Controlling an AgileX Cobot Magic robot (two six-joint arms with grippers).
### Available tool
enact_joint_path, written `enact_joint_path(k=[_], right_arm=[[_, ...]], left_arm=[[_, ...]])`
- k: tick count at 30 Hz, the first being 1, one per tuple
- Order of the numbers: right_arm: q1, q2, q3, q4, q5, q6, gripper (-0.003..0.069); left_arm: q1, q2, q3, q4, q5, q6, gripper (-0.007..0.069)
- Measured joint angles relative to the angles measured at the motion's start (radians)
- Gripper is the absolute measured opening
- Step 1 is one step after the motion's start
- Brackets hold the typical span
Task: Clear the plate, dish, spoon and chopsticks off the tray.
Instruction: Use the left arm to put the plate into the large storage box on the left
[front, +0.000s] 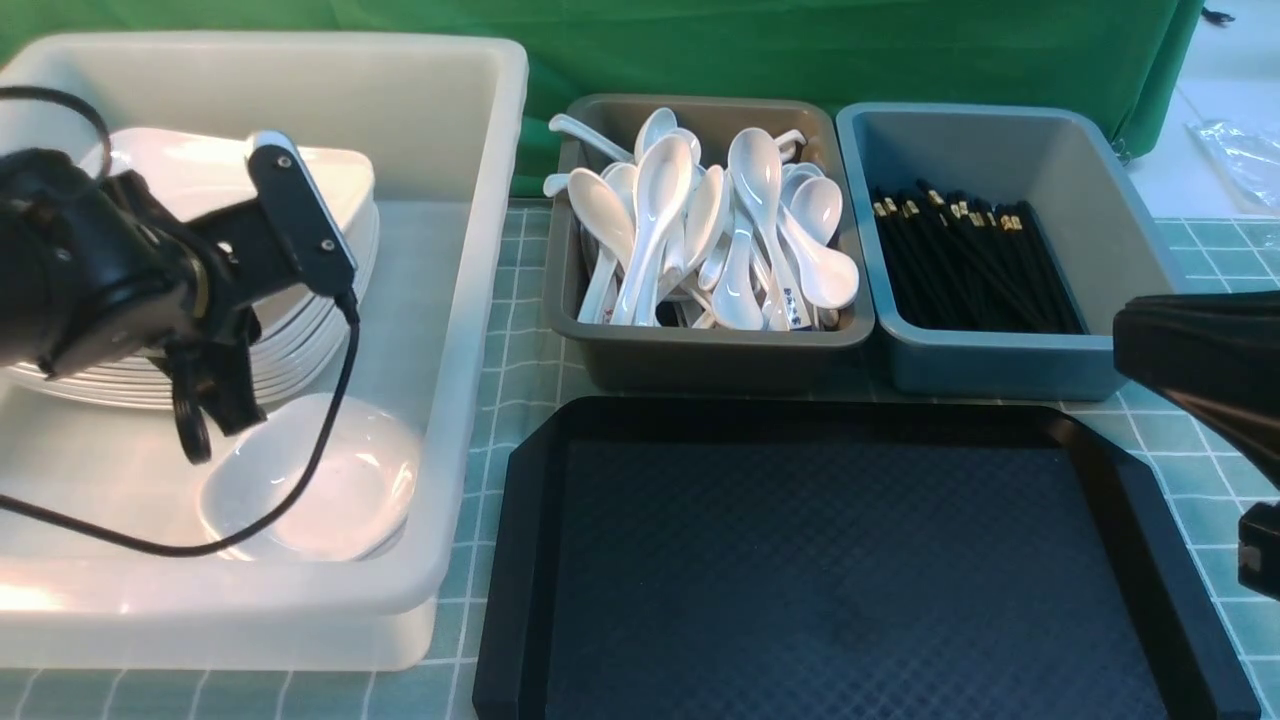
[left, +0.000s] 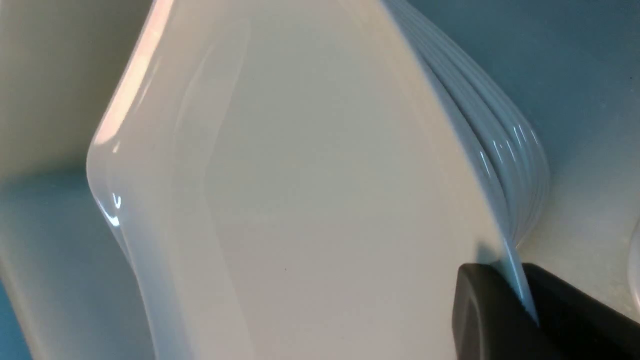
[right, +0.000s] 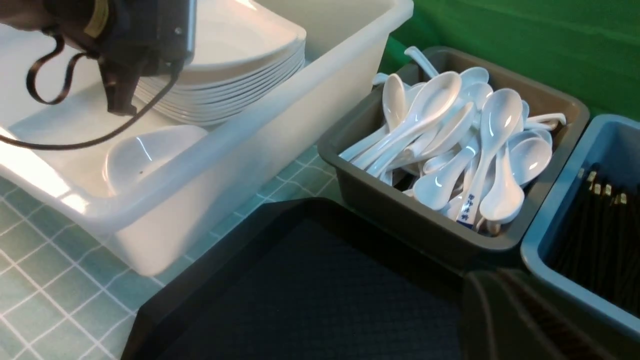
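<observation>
Green cloth (front: 680, 50) backs the tiled worktop (front: 460, 600). Gripped at its rim by the left end effector (left: 510, 295), jaws narrowed on it, the white rounded-square plate (left: 325, 175) sits over the plate stack (front: 300, 360) inside the white tub (front: 480, 300), presumably to be nested there. Rim-holding leaves its underside free to settle. Toward the worktop's near edge, the black tray (front: 800, 560) shows a bare floor. The right end effector (right: 510, 315) is closed, apparently waiting.

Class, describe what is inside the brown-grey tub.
Inside the brown-grey tub: a jumbled heap of white spoons. The upper ones cover most of the bottom and parts of those beneath.
</observation>
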Motion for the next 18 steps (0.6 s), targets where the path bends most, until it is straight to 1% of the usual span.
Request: enact_joint_path(k=[4, 6, 8, 11, 12, 13, 14, 16, 17, 18], right_arm=[[0.000, 0.000, 0.000, 0.011, 0.026, -0.001, 0.0020], [0.000, 0.000, 0.000, 0.016, 0.037, -0.003, 0.0020], [0.000, 0.000, 0.000, 0.029, 0.051, -0.009, 0.0020], [0.000, 0.000, 0.000, 0.050, 0.066, -0.031, 0.0020], [0.000, 0.000, 0.000, 0.051, 0.068, -0.031, 0.0020], [0.000, 0.000, 0.000, 0.056, 0.077, -0.033, 0.0020], [0.000, 0.000, 0.000, 0.060, 0.081, -0.034, 0.0020], [0.000, 0.000, 0.000, 0.067, 0.085, -0.037, 0.0020], [0.000, 0.000, 0.000, 0.071, 0.086, -0.038, 0.0020], [0.000, 0.000, 0.000, 0.074, 0.088, -0.039, 0.0020]], left_arm=[[0.000, 0.011, 0.000, 0.000, -0.025, -0.010, 0.0076], [0.000, 0.011, 0.000, 0.000, -0.030, -0.013, 0.0121], [0.000, 0.011, 0.000, 0.000, -0.031, -0.017, 0.0180], [0.000, 0.011, 0.000, 0.000, -0.026, -0.031, 0.0288], [0.000, 0.011, 0.000, 0.000, -0.024, -0.034, 0.0305], [0.000, 0.011, 0.000, -0.001, -0.014, -0.046, 0.0362], [0.000, 0.009, 0.000, -0.015, -0.003, -0.057, 0.0419], [0.000, -0.002, 0.000, -0.047, 0.003, -0.061, 0.0478], [0.000, -0.015, 0.000, -0.081, 0.006, -0.061, 0.0518], [-0.002, -0.026, 0.000, -0.105, 0.007, -0.062, 0.0541]])
